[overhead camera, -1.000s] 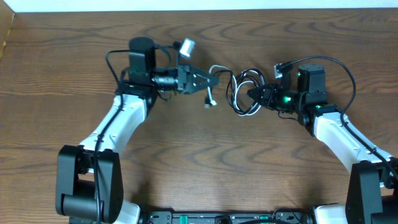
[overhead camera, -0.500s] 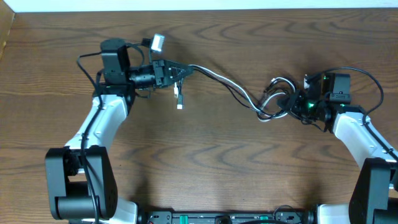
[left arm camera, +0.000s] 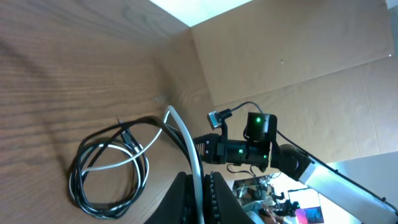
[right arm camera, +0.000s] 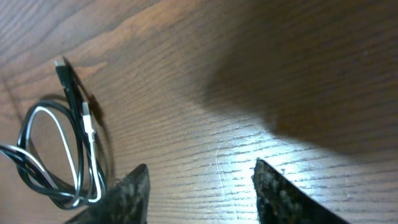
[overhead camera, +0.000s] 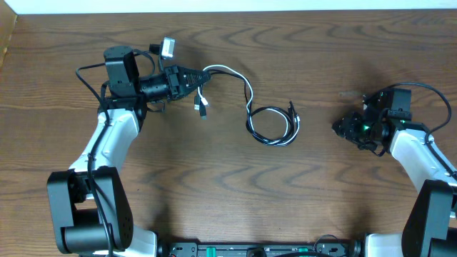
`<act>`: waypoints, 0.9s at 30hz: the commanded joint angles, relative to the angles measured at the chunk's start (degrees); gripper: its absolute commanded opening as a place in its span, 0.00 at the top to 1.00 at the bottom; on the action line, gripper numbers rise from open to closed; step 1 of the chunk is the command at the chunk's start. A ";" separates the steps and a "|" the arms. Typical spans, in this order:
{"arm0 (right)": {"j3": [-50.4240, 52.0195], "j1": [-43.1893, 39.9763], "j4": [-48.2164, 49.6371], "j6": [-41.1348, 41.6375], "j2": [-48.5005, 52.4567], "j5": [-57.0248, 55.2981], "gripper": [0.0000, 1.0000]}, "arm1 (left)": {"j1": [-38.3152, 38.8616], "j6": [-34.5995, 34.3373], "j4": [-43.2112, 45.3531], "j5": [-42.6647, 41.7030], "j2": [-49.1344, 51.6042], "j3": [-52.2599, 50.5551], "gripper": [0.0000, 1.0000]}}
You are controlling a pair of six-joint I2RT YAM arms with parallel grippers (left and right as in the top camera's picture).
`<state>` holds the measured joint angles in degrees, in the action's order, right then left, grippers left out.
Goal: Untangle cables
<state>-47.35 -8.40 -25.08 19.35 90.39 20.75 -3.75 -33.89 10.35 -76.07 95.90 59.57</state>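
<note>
White cable [overhead camera: 227, 70], black cable [overhead camera: 292, 111], coiled together flat

Overhead view: I see a dark brown wooden table [overhead camera: 228, 207] whose wavy grain fills the frame. A narrow white strip [overhead camera: 285, 5] runs along its far edge. At the far left corner, a lighter brown cardboard panel [overhead camera: 6, 36] stands against the table's left edge. A small pale scuff [overhead camera: 346, 93] marks the wood toward the far right.

Left wrist view: tan cardboard walls [left arm camera: 298, 56] meet at a seam beyond the table's edge. Pink and blue clutter [left arm camera: 303, 211] lies past the table, too blurred for me to identify.

Right wrist view: a broad soft shadow [right arm camera: 298, 74] lies across the wood.
</note>
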 commanded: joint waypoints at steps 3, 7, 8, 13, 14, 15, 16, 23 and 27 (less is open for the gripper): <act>-0.66 -0.39 0.35 -2.78 0.24 6.27 0.48 | -0.04 5.84 -5.97 1.55 -0.42 0.00 0.93; -0.66 2.14 2.21 -2.69 0.24 13.31 0.48 | -0.02 10.23 -14.97 7.87 -0.42 0.00 0.92; -0.66 3.39 2.71 -2.54 0.24 13.84 0.48 | -0.02 11.13 -17.57 10.32 -0.42 0.00 0.93; -0.66 9.62 5.60 2.49 0.26 12.28 0.48 | -0.04 12.44 -27.98 25.07 -0.42 0.00 0.93; -0.66 10.75 6.21 4.33 0.26 11.04 0.48 | -0.04 12.44 -30.75 30.14 -0.42 0.00 0.92; -0.66 11.61 6.64 5.73 0.26 9.92 0.48 | -0.04 12.44 -32.94 34.58 -0.42 0.00 0.93; -0.66 12.44 7.08 6.95 0.26 8.68 0.48 | -0.04 12.41 -35.63 40.46 -0.42 0.00 0.93; -0.66 13.86 7.72 8.02 0.26 6.25 0.48 | -0.04 12.46 -46.45 64.46 -0.42 0.00 0.92; -0.66 13.86 7.78 8.07 0.26 5.25 0.47 | -0.04 14.69 -47.67 64.98 -0.42 0.00 0.77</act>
<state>-47.35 5.21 -17.30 26.50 90.39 27.55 -3.66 -21.93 -36.67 -18.13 95.90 59.44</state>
